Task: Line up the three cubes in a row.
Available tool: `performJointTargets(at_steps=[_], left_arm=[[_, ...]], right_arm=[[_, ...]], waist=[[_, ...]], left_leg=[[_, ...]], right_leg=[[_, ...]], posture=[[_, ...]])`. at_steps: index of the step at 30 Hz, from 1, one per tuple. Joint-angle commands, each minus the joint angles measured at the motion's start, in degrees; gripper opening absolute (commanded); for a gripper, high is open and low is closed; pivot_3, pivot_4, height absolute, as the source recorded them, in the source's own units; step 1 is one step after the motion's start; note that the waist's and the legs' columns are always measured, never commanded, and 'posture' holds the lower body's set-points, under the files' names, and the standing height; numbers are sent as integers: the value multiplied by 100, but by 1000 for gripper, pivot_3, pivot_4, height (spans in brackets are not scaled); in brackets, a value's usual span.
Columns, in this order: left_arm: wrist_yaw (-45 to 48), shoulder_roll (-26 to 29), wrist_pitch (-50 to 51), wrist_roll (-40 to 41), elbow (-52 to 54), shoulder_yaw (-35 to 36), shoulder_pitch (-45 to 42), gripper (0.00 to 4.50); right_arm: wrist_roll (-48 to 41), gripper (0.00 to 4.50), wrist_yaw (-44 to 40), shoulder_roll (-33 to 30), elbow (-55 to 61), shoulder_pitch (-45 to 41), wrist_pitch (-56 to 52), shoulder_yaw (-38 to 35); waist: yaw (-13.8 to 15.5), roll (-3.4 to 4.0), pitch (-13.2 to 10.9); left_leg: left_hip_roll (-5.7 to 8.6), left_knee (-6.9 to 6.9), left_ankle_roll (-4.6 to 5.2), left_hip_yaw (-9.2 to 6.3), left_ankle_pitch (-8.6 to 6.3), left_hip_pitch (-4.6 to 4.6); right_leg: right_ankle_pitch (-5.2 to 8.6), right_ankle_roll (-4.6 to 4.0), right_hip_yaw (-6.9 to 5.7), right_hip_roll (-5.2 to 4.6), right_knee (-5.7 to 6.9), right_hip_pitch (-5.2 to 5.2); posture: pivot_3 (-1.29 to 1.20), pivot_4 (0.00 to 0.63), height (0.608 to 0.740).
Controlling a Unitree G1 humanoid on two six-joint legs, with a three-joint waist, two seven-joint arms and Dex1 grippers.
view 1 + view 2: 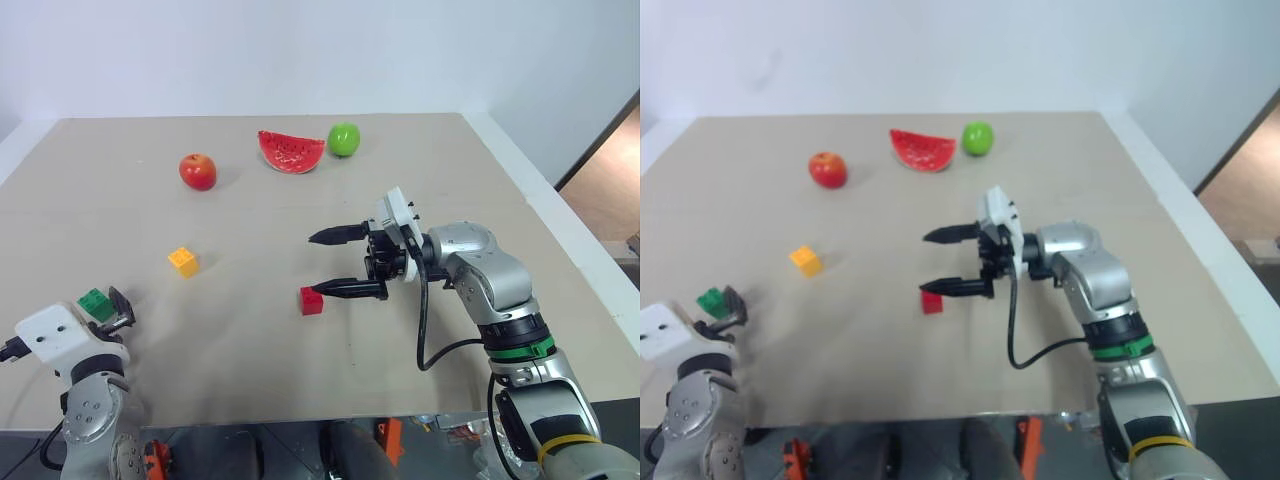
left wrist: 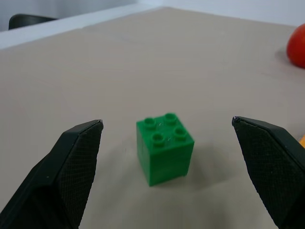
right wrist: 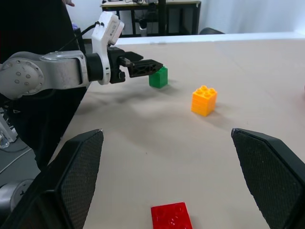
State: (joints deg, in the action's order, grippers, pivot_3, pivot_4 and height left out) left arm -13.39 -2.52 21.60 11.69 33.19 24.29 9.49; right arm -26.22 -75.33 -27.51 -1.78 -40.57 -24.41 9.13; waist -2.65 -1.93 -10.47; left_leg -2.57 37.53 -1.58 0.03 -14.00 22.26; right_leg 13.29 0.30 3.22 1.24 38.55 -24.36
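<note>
Spread wide and holding nothing, my left gripper (image 2: 167,143) frames the green cube (image 2: 165,149) at lower left of the head view, studs up, standing apart from both fingers. It has no long axis. My right gripper (image 1: 335,263), equally open and empty, hovers mid-frame just beside the red cube (image 1: 311,300); the orange-yellow cube (image 1: 183,261) sits between them.

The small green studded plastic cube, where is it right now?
The small green studded plastic cube sits on the table's near left, between the open left gripper's fingers, untouched.
</note>
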Motion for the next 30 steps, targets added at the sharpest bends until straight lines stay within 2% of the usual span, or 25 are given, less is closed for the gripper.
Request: performJointTargets(at_steps=[1, 18, 19, 21, 25, 28, 30], left_arm=[[-119, -34, -97, 18, -43, 103, -83, 4500], [-27, 340, -343, 128, -926, 304, -618, 4500], [-29, 346, -351, 138, -962, 309, -634, 3991], [-75, 328, -335, 159, -1024, 330, -661, 3554], [-69, 317, -298, 175, -1079, 308, -635, 2050], [-94, 305, -281, 196, -1088, 313, -616, 1320], [-78, 320, -266, 220, -1098, 334, -602, 1299]], right_arm=[[-130, 4472, -132, 40, 88, -117, 120, -59], [93, 4472, -88, 42, 127, 55, 465, 119], [94, 4500, -81, 37, 137, 63, 471, 122], [94, 4500, -61, 28, 165, 81, 471, 125], [100, 4500, -43, 14, 210, 105, 453, 123], [97, 4500, -37, -3, 234, 118, 435, 124], [94, 4500, -37, -12, 243, 124, 427, 125]], waist=[[0, 0, 0], [2, -1, 0], [1, -1, 0], [1, -1, 0], [2, -1, 0], [2, -1, 0], [2, -1, 0]], left_leg=[[0, 0, 0, 0, 0, 0], [1, 0, 0, 0, 0, 0], [1, 0, 0, 0, 0, 0], [0, 0, 0, 0, 0, 0], [-1, 0, 0, -1, 0, 2], [0, 0, -1, -1, 0, 2], [0, 0, -1, -1, 0, 1]], right_leg=[[0, 1, 0, 0, 0, 0], [-2, 2, 0, -1, 0, 0], [-2, 2, 0, -1, 0, 0], [-2, 2, 0, -1, -1, 0], [-2, 2, -1, -1, -4, 0], [-3, 3, 0, -1, -4, 0], [-3, 3, -1, -1, -4, 1]], posture=[[0, 150, 740], [0, 150, 740], [0, 150, 740], [0, 150, 740], [0, 150, 740], [0, 150, 740], [0, 150, 740]])
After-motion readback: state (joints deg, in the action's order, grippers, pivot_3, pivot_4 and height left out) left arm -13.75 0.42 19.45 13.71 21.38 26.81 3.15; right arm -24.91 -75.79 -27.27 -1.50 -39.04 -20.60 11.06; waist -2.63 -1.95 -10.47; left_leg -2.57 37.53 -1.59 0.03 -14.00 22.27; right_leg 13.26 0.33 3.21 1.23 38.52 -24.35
